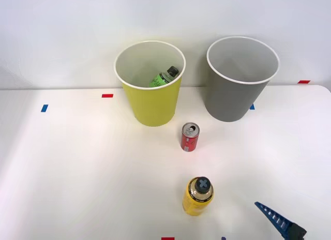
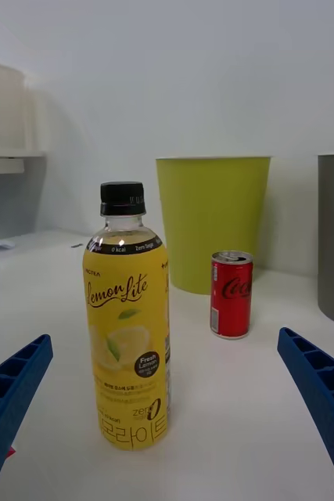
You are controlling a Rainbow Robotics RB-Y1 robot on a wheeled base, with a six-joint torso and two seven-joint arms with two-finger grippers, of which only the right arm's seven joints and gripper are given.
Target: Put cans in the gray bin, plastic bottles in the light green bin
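Right gripper (image 2: 167,407) gapes wide at the front view's lower right, empty. Yellow bottle (image 1: 197,196) stands lower centre: probably full, heavy, slick; grasp mid-body at the label.

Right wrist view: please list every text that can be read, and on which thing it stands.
"Lemon Lite": yellow bottle, label script.
"0 kcal" and "Zero Sugar": dark band under its neck.
"Fresh Lemon": dark round badge on its label.
"zero 0": low on its label; the Korean line beneath ends in "라이트".
Red can: black script logo, turned sideways, not clearly readable.
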